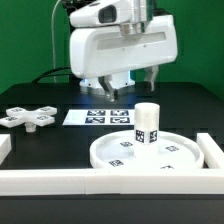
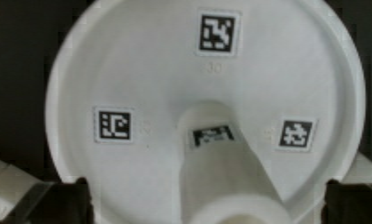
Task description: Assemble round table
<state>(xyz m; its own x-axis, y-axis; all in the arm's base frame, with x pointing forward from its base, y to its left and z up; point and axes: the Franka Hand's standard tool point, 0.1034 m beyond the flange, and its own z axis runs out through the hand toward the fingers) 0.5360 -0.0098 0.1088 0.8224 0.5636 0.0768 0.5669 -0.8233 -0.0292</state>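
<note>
The surface [image 1: 40, 140] is matte black, closed in by white border rails [image 1: 50, 181] along the lower edge and the right side of the exterior view, with a plain green backdrop [image 1: 30, 40] behind. The marker board [image 1: 104, 117] lies flat at mid-frame, just in front of my arm's base.

My gripper [image 1: 127, 85] hangs in the upper centre of that frame, fingers spread wide and holding nothing. The round disc [image 1: 150, 153] lies flat at the lower right, nearer the camera than I am and clear of my fingers. The leg [image 1: 147, 123] stands upright on the disc, close to its centre (a tag faces the camera). The cross-shaped base [image 1: 30, 117] lies flat at the left of the frame, well apart from the disc and from me.

In my wrist view the disc [image 2: 183, 90] fills nearly the whole picture, several square tags [image 2: 218, 31] showing on its face, and the leg [image 2: 236, 150] rises from it toward the camera.
</note>
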